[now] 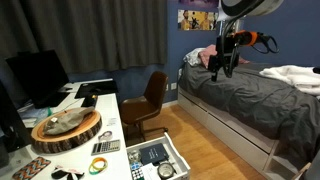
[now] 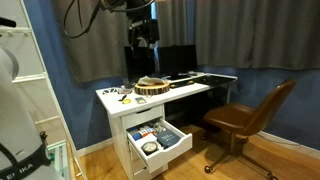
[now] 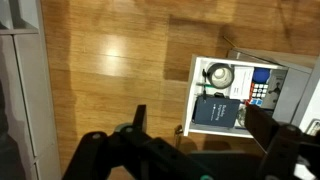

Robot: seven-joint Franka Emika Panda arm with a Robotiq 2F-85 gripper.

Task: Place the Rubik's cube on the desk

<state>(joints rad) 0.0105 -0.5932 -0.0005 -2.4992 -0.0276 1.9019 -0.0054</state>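
Observation:
The Rubik's cube (image 3: 260,90) shows in the wrist view as a small block of coloured squares. It lies in the open white drawer (image 3: 194,100), beside a dark blue book (image 3: 215,110). My gripper (image 3: 200,125) is open and empty, high above the wooden floor and to one side of the drawer. In both exterior views the gripper (image 1: 220,68) (image 2: 145,48) hangs high in the air, over the floor beside the long white desk (image 1: 105,112) (image 2: 190,91). The cube is small in the exterior views.
A round wooden slab (image 1: 66,128) (image 2: 152,86), a calculator (image 1: 104,147) and a tape roll (image 1: 98,165) lie on the desk. A brown swivel chair (image 1: 148,100) (image 2: 250,115) stands by it. A grey bed (image 1: 250,95) lies under the arm. The open drawer (image 1: 157,160) (image 2: 155,140) juts out.

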